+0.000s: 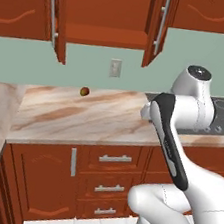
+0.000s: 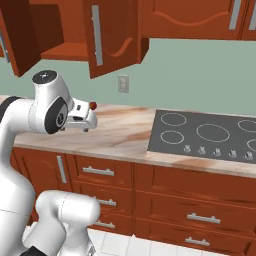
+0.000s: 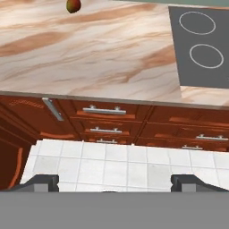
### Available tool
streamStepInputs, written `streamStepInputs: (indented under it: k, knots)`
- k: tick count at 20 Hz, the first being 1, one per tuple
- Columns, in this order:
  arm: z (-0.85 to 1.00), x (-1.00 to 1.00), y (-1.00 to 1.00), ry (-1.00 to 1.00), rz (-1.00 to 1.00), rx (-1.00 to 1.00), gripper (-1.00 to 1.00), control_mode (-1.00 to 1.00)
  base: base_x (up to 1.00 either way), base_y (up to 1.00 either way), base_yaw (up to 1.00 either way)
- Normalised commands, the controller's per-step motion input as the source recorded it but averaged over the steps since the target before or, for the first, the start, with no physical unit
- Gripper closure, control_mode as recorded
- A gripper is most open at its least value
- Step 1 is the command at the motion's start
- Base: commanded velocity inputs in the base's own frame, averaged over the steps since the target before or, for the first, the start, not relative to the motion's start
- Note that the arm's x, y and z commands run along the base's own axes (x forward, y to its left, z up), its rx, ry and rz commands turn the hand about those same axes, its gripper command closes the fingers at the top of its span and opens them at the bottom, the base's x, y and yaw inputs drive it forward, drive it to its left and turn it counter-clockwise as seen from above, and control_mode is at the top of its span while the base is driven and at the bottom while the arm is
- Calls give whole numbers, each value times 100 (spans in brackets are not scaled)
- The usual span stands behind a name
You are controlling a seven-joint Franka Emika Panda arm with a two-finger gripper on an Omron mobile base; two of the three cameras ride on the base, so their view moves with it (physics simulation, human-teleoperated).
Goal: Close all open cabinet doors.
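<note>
Two cabinet doors standing open up on the wall, swung out toward the room over the back edge of the worktop point(image 1: 83, 112). Left open door point(image 1: 59, 16) seen nearly edge-on, long axis upright, silver bar handle point(image 1: 51, 17) running vertically along it. Right open door point(image 1: 158, 27) likewise upright and edge-on, its own bar handle point(image 1: 162, 24) vertical too. Between them, the bare cabinet interior point(image 1: 110, 13) showing. From the right base view, the nearer open door point(image 2: 112, 35) angled out with its curved panel visible, the other open door point(image 2: 17, 37) at the far left edge. Closed doors flanking on both sides, one to the right point(image 1: 213, 14).

Gripper point(image 3: 114, 183) short of the front edge of the worktop, looking down past it at drawer fronts point(image 3: 105, 112) and white floor tiles point(image 3: 116, 161). Fingertips point(image 3: 42, 181) spread wide apart at the bottom of the hand view, jaws released, nothing between them, touching nothing.

One small round fruit point(image 1: 84, 91) near the back edge of the worktop, under the open cabinet. One wall outlet point(image 1: 115, 67) above it. One black cooktop point(image 2: 205, 135) at the worktop's right end.
</note>
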Motion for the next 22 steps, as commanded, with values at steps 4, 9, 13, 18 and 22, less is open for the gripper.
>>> streamStepInputs:
  k: [4, 9, 13, 18, 22]
  knots:
    - [0, 0, 0, 0, 0, 0, -100, 100, -27, 39, 0]
    - [0, 0, 0, 0, 0, 0, -100, 100, -17, 33, 0]
    - [0, 0, 0, 0, 0, 0, -100, 100, 0, 32, 0]
    - [0, 0, 0, 0, 0, 0, -100, 100, 0, 36, 0]
    - [0, 0, 0, 0, 0, 0, -100, 100, 1, 39, 0]
